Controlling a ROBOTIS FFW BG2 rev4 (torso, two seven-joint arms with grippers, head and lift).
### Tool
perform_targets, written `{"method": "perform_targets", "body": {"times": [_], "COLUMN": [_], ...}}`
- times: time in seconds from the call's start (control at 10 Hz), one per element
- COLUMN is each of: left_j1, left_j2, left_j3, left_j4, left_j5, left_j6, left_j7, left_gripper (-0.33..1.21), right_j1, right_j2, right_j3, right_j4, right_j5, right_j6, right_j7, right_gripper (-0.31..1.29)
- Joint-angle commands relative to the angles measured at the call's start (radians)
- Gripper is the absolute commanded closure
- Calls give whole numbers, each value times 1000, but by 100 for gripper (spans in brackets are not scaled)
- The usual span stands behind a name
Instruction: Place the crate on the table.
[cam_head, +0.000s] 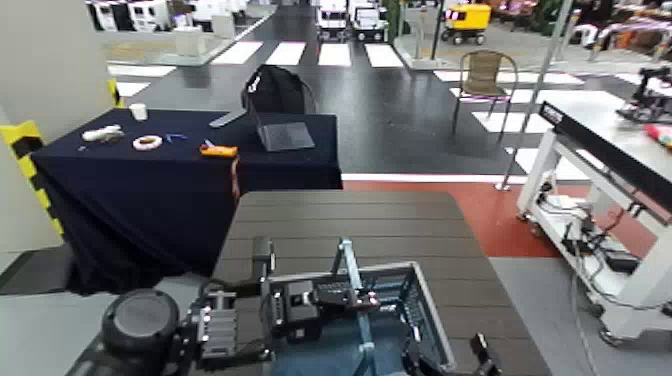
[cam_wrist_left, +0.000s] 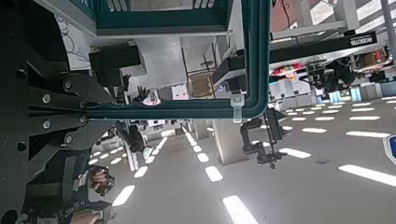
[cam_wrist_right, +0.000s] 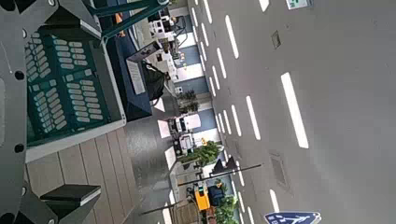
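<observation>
crate (cam_head: 385, 320) at bottom centre of head view, over near edge of slatted tabletop (cam_head: 340, 225). left hand (cam_head: 285, 300) reaches over it to its handle, shut on nothing, right hand (cam_head: 445, 360) is open at its right side; whether base touches slats, cannot tell.

The crate (cam_head: 400, 300) is cut off by the bottom edge of the head view, so its near wall is not seen. The table's (cam_head: 340, 215) near edge is hidden behind the crate and the arms. The left gripper (cam_head: 300, 300) is seen over the crate, with its fingertips at the crate's handle. Both spread fingers of the right gripper (cam_head: 470, 355) are shown at the frame's bottom. In the right wrist view the crate (cam_wrist_right: 65, 79) is cut by the frame's edge.
</observation>
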Motion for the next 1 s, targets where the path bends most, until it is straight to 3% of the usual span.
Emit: {"method": "perform_targets", "body": {"times": [0.1, 0.7, 1.0], "left_j1": [-91, -244, -289], "left_j2": [-16, -53, -63], "left_j3": [-50, -218, -239], "left_j4": [84, 302, 377], "left_j5": [-81, -157, -180], "left_j6": [-56, -151, -165], "left_j7": [-79, -250, -290], "left_gripper": [120, 119, 119], "right_j1": [0, -6, -11], "right_j2": [0, -3, -5], "right_j3": [2, 11, 15], "right_j4": [1, 7, 10], "right_j5": [-2, -9, -12], "right_j6": [-4, -21, -27], "right_j7": [0, -3, -3], "right_gripper": [14, 14, 14]}}
